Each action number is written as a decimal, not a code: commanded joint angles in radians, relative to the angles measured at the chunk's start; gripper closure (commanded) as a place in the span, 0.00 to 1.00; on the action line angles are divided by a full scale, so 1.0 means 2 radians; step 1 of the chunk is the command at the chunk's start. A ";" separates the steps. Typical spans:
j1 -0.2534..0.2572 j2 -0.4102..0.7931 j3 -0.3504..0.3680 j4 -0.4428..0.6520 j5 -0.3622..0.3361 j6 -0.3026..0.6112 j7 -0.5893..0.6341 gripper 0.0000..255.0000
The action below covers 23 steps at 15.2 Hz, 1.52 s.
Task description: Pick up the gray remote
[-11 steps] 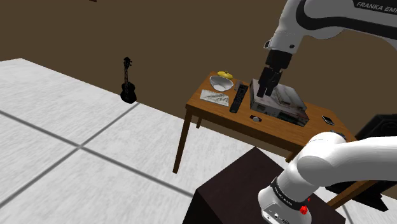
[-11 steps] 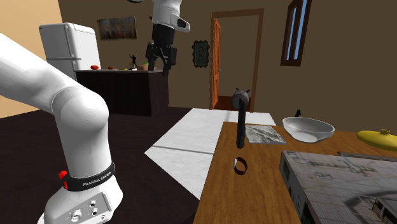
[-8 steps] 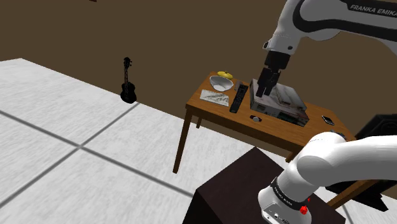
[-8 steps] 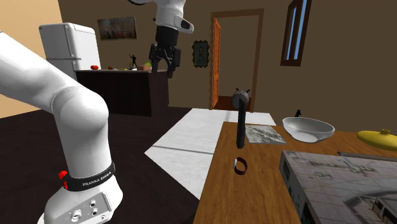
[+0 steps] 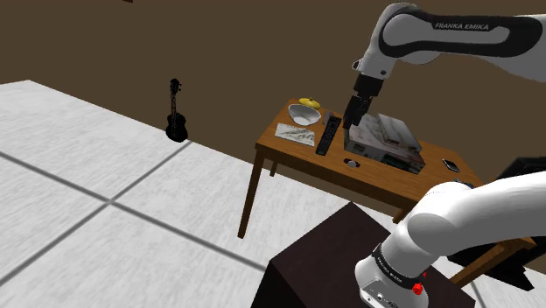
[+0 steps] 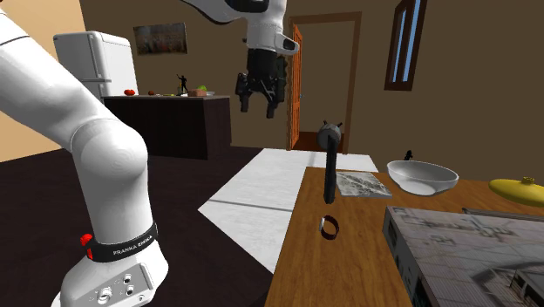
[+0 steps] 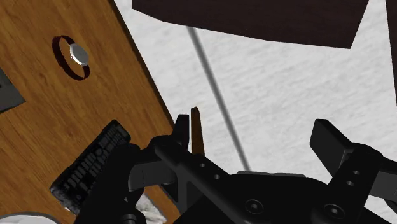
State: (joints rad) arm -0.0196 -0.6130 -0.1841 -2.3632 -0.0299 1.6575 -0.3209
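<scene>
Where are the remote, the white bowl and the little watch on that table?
remote (image 5: 328, 135), shoulder view, middle of its dark body
white bowl (image 6: 425, 185), second exterior view, outer wall
watch (image 7: 77, 55), wrist view, its pale face

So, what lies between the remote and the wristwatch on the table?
Nothing: the stretch of wooden table between the dark remote and the wristwatch is bare, as the wrist view shows.
</scene>
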 commanded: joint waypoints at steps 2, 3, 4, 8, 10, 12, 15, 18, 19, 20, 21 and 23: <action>-0.002 0.037 -0.020 0.012 -0.015 0.041 -0.033 0.00; -0.002 0.051 -0.026 0.018 -0.019 0.053 -0.044 0.00; -0.003 0.065 -0.032 0.025 -0.022 0.065 -0.055 0.00; -0.002 0.123 -0.057 0.058 -0.027 0.111 -0.098 0.00; -0.002 0.153 -0.069 0.078 -0.025 0.131 -0.120 0.00; -0.001 0.185 -0.080 0.101 -0.021 0.150 -0.142 0.00; -0.002 0.233 -0.094 0.140 -0.009 0.175 -0.177 0.00; -0.003 0.248 -0.098 0.139 -0.004 0.193 -0.186 0.00; -0.003 0.250 -0.098 0.134 -0.003 0.200 -0.187 0.00; -0.003 0.252 -0.098 0.129 -0.003 0.207 -0.187 0.00; -0.003 0.254 -0.099 0.124 -0.002 0.213 -0.188 0.00; -0.003 0.258 -0.099 0.115 0.000 0.227 -0.189 0.00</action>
State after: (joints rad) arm -0.0253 -0.0990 -0.3823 -2.1208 -0.0313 2.0962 -0.6984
